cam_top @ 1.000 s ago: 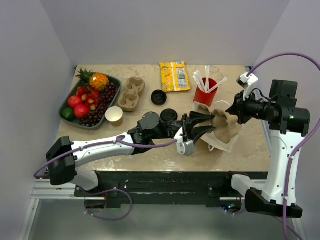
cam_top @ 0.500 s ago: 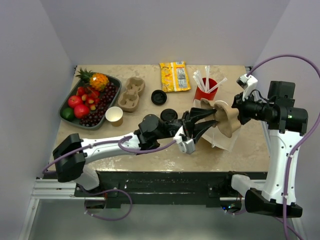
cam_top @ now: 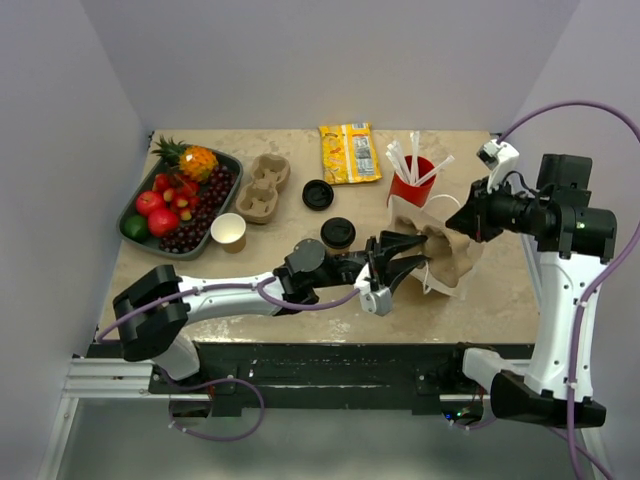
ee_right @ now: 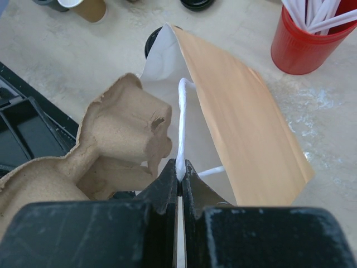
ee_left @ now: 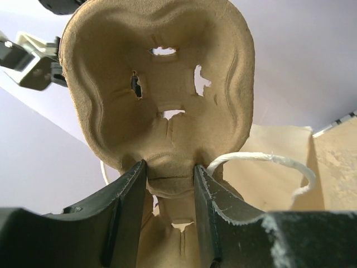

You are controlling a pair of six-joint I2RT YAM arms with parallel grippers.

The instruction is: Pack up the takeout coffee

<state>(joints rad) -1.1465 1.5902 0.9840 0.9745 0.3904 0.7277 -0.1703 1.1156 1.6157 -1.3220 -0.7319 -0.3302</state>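
Takeout coffee, a small brown paper cup with a round black plastic lid: upright mid-desk, just far of the left arm, untouched. Lid looks seated and the cup undented.

Left gripper: part-closed, clamped on the neck of a moulded tan pulp cup carrier at the mouth of a brown paper bag.

Right gripper: pinched tight on the bag's white cord handle, lifting that side open.

Judged step: loading the carrier; coffee not yet packed. Next move calls for seating the carrier flat, letting go, then gripping the cup below its lid.
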